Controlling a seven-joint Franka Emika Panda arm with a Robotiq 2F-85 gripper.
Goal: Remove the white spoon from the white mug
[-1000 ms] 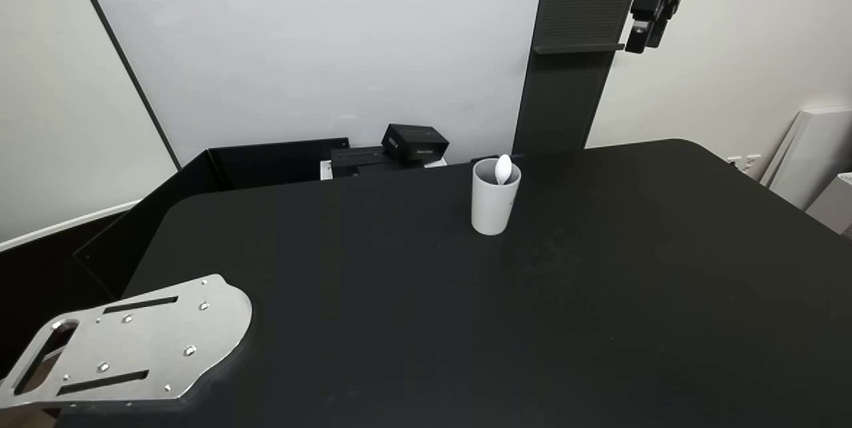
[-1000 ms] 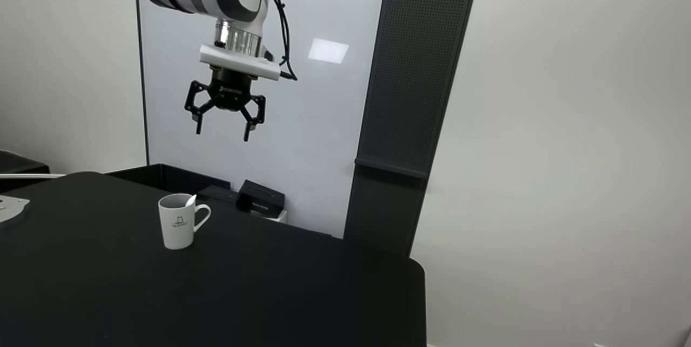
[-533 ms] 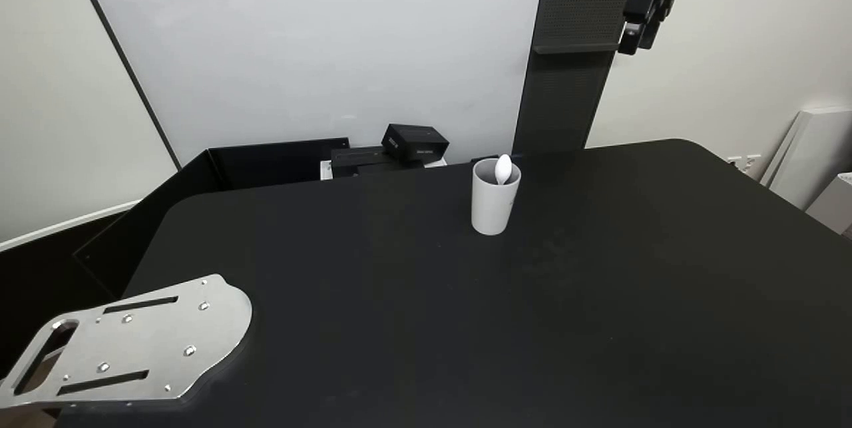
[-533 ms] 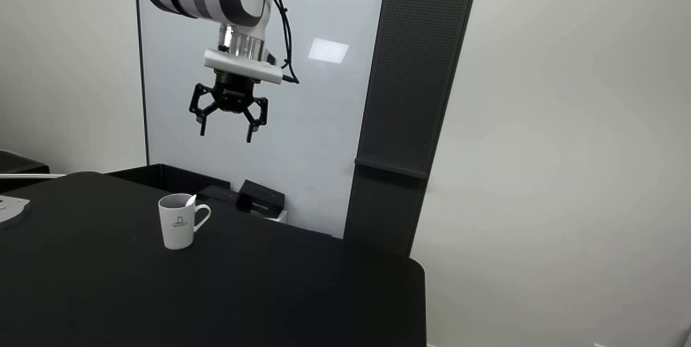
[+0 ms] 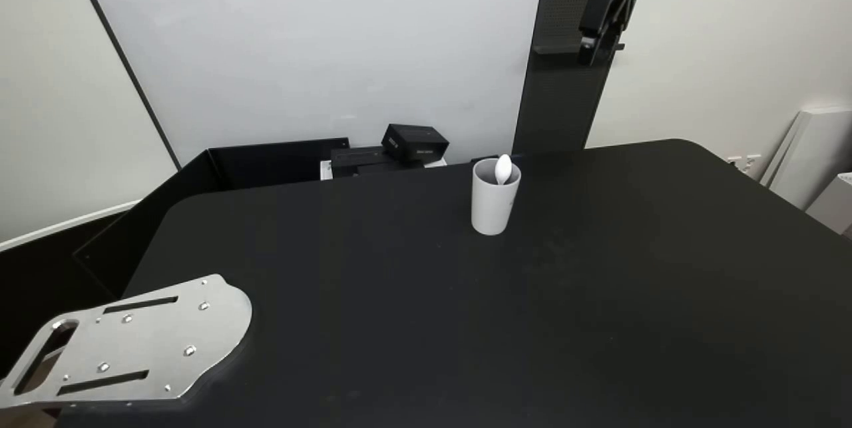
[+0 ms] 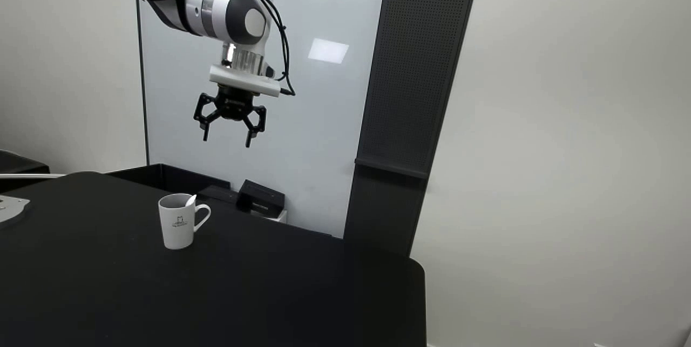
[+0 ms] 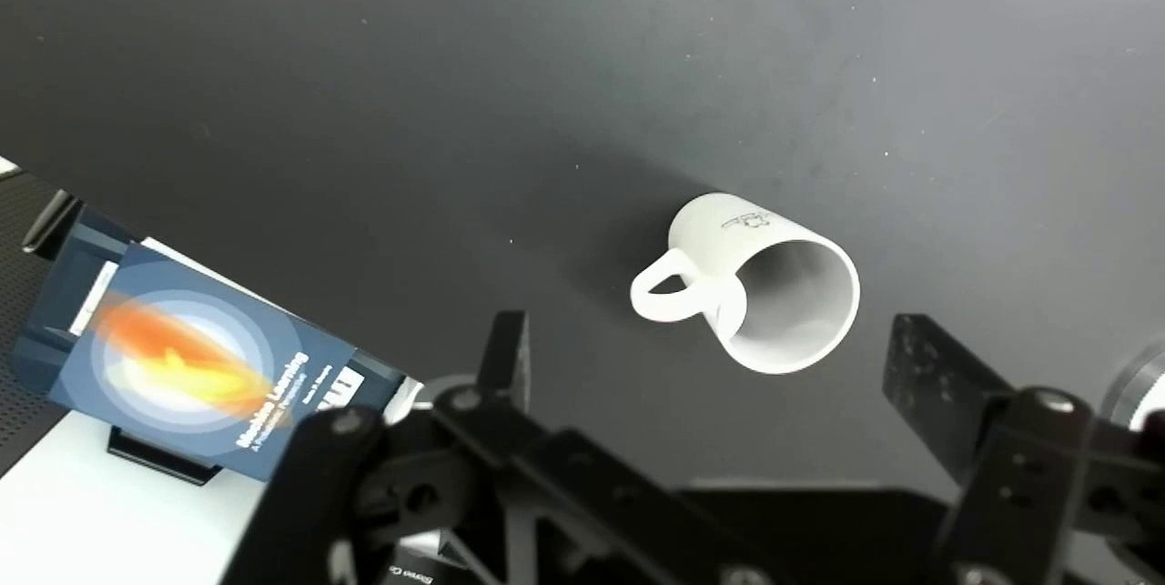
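Wrist view, right of centre: the white spoon (image 7: 734, 305) stands in the white mug (image 7: 787, 289), rounded end up at the rim beside the mug's handle (image 7: 664, 307), its lower part hidden. In both exterior views that end pokes above the rim and leans to the right; I can make out nothing else in the mug, which stands upright on the black bench (image 5: 599, 281).

The gripper (image 6: 227, 143) hangs in the upper left of an exterior view, well above the mug, its fingers spread wide with nothing between them. The step in hand looks to be the approach, with the spoon not yet gripped. Next the gripper should come over the spoon and down, set a finger either side of the rounded end above the rim, close and draw straight up; with the handle so near, a skewed descent could nudge the mug.

Past the bench's edge, upper left of an exterior view, is a black bin (image 5: 279, 160) with black boxes (image 5: 416, 143) by its right end; whether they sit inside it I cannot tell. A slotted metal plate (image 5: 150, 338) lies lower left there, a blue book (image 7: 182, 367) lower left in the wrist view
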